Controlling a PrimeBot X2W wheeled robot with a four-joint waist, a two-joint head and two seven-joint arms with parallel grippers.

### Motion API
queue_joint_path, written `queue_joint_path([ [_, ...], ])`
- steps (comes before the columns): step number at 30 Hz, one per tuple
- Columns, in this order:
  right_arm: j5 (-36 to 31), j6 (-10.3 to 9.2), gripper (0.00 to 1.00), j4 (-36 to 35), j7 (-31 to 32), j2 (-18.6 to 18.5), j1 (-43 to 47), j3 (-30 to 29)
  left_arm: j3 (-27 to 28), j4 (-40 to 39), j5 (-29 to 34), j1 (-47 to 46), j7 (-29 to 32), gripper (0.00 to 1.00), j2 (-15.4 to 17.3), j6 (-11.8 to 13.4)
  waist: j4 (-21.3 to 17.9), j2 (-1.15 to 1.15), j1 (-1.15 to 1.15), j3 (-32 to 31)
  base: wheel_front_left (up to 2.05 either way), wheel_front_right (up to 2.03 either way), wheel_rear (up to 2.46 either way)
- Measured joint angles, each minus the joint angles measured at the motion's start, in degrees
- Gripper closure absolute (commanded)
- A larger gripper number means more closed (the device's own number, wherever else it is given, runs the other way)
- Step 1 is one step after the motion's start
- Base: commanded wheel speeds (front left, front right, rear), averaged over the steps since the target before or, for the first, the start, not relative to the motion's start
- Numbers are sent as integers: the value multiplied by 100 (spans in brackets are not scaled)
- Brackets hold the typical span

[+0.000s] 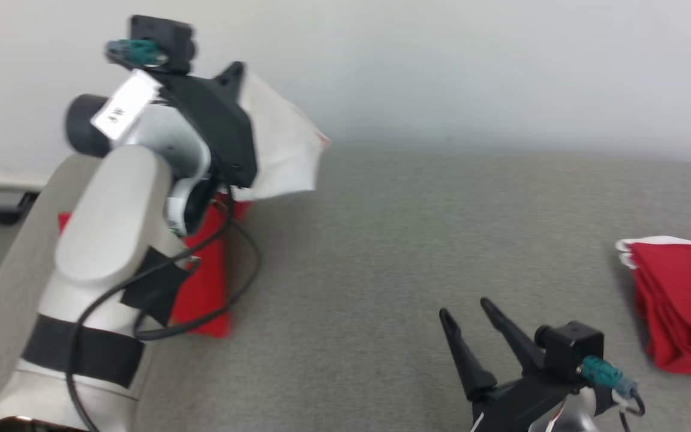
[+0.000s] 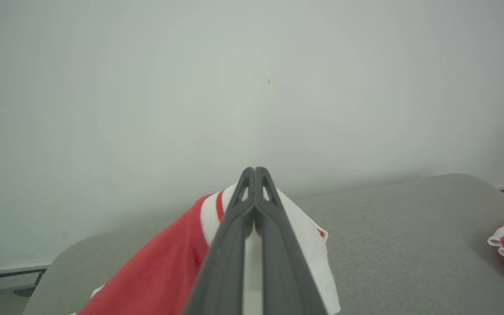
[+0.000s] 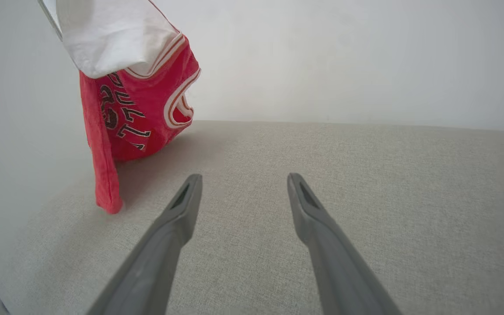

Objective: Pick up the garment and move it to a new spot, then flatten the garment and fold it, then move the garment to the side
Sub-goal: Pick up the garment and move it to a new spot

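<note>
Hanging from the left gripper [image 2: 255, 171], the garment [image 3: 138, 113] is in the air above the far left part of the table [image 1: 393, 240]. Its lowest red end seems to touch the surface. The left fingers are pressed together on the white and red cloth. The right gripper [image 1: 465, 309] hovers low over the table, fingers spread and holding nothing. If the pinch takes only a thin edge, the garment may slip out during the carry. The low end may drag and bunch. A red pile [image 1: 681, 306] lies at the right, and a drop too near could mix them.
</note>
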Motion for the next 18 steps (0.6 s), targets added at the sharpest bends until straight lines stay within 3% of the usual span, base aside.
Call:
queue_joint_path([
  [6, 0, 8, 0, 27, -94, 47, 104, 97, -193, -367, -94, 32, 90, 100, -183, -74, -509, 0, 0, -202, 0, 0, 0],
  [18, -1, 107, 0, 70, -226, 44, 176, 158, -588, -981, -412, 198, 247, 100, -248, -92, -1557, 0, 1, -326, 0, 0, 0],
])
